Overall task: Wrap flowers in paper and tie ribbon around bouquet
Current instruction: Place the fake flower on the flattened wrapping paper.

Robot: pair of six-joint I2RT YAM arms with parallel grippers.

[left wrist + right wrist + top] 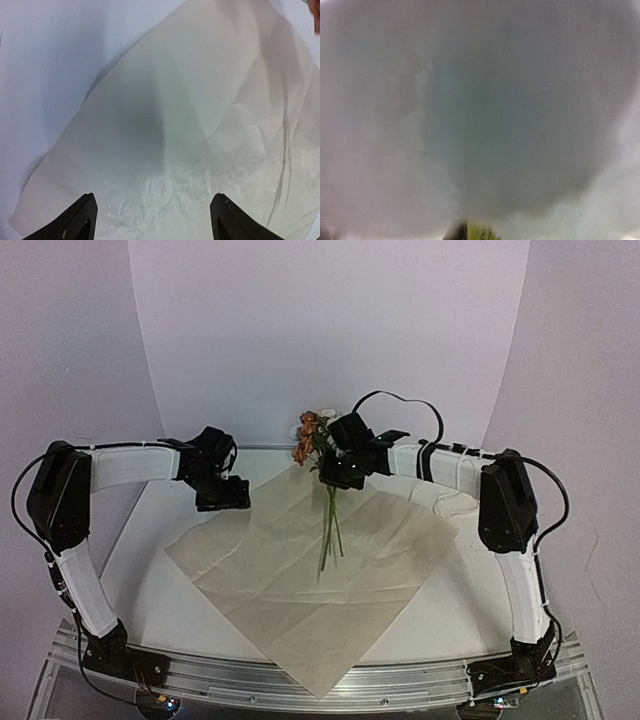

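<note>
Table (pixel 140 540): white, and it bears 1 sheet.
Paper (pixel 300 610): a tan sheet lying flat as a diamond mid-table, 1 corner toward the arm bases. It lies directly on the white table.
Flowers (pixel 328 525): held over the paper's far half, heads toward the far edge and stems hanging toward the middle. I cannot tell whether the tips touch the paper.
Right gripper (pixel 335 475): clamped tight on the stems just below the heads. Its own camera shows mostly blur.
Left gripper (pixel 222 498): jaws wide, holding nothing, low over the left side of the sheet.
Ribbon: not clearly seen.
Risk 1: the thin stems could fan out or slip on release, since only 1 pinch point holds the bunch.
Risk 2: the left pincer may not catch the paper's edge, because it lies flat there.
Risk 3: dragging the paper could shift it from under the stems, so the wrap would start crooked.
</note>
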